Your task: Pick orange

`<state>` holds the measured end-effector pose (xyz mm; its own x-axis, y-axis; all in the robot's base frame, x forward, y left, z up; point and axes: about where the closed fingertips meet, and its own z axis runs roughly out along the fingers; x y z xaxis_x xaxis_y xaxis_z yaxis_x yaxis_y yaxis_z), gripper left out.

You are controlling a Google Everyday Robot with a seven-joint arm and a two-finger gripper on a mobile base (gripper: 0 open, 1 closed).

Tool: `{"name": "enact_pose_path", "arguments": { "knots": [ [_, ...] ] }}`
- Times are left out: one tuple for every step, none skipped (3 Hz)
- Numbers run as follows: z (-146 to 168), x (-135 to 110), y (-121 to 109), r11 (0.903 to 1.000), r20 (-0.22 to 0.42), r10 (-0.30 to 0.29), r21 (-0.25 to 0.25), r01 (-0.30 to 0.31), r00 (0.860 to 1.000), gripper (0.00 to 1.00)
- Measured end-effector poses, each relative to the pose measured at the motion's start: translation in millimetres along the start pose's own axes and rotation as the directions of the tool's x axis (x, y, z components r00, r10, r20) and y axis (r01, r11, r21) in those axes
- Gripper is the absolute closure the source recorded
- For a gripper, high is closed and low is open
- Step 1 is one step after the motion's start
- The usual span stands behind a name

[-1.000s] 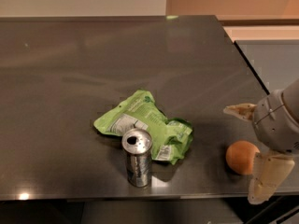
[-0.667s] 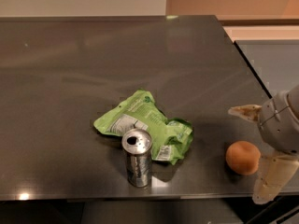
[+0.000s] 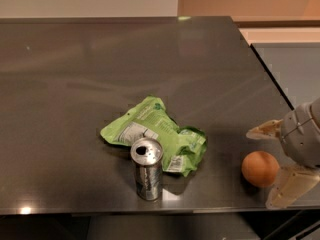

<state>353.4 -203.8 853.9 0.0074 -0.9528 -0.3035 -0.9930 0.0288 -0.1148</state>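
1. Orange sits on the dark tabletop near its front right corner, well apart from the silver can and the crumpled green bag.
2. Gripper is at the right edge of view, fingers spread wide, one on either side of the orange. It holds nothing, and no contact is evident.
3. Step, as judged: closing the fingers around the orange; pick not yet made.
4. Next move calls for finishing the close on the fruit, then lifting. It is round and may roll toward the near edge.
5. Surface: glossy dark grey, reflective. Room: pale wall behind, tan panel top right, lighter ledge beyond the table's right side.
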Motion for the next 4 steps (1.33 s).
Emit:
{"name": "enact_pose_path", "arguments": {
  "knots": [
    [2,0,2,0.9999,0.003,-0.005,-0.01,0.005,1.0,0.45],
    [-2,-1,1,0.9999,0.01,-0.007,-0.01,0.007,1.0,0.68],
    [-19,-2,-9,0.9999,0.002,0.008,-0.006,-0.008,1.0,0.92],
    [-51,-6,-24,0.9998,-0.005,0.019,0.01,-0.019,1.0,1.0]
  ]
}}
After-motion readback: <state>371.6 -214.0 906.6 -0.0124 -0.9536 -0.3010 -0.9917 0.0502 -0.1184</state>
